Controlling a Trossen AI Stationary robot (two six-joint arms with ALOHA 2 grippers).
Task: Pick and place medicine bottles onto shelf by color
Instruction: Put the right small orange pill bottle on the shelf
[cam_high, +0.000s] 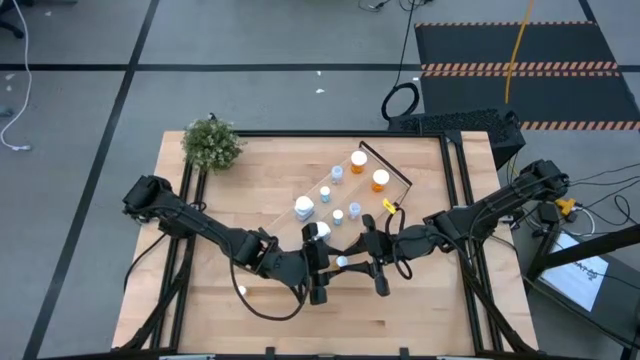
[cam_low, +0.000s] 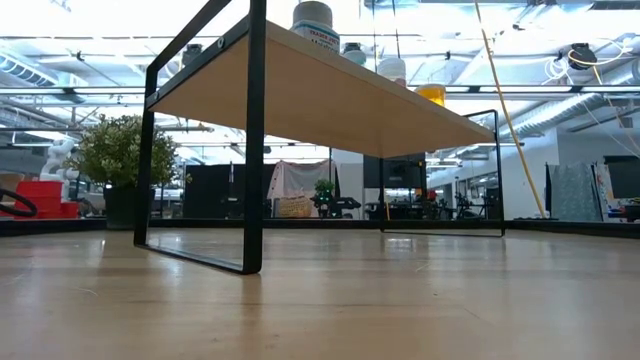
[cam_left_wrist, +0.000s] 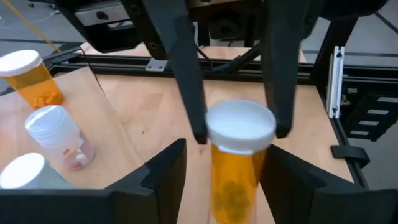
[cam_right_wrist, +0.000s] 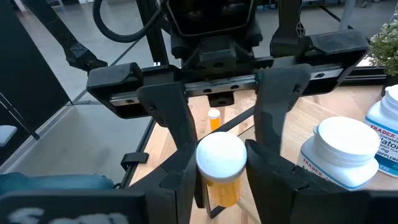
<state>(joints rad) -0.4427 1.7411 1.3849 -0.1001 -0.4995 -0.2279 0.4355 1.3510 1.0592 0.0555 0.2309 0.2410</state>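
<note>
An orange medicine bottle (cam_left_wrist: 239, 174) with a white cap is held upright above the table's near middle, between my two grippers. My right gripper (cam_right_wrist: 221, 177) is shut on it. My left gripper (cam_left_wrist: 217, 186) faces it from the other side, open, with a finger on either side of the orange body and a gap showing on one side. The shelf (cam_high: 345, 195) stands behind them. It carries two orange bottles (cam_high: 358, 160), several pale blue ones (cam_high: 337, 172) and large white ones (cam_high: 304, 208). My right gripper pinches the bottle at its white cap (cam_right_wrist: 221, 155) between its two fingers. They come in roughly level from the table's right side. The bottle stays upright, cap on top, with its orange body hanging below the fingers, clear of the table.
A green bushy plant (cam_high: 212, 145) sits at the table's far left corner. One small bottle (cam_high: 241, 291) stands on the table near the left arm. A large white bottle with a blue label (cam_right_wrist: 348, 152) stands close beside my right gripper. The shelf's black bracket (cam_low: 255, 140) rises nearby.
</note>
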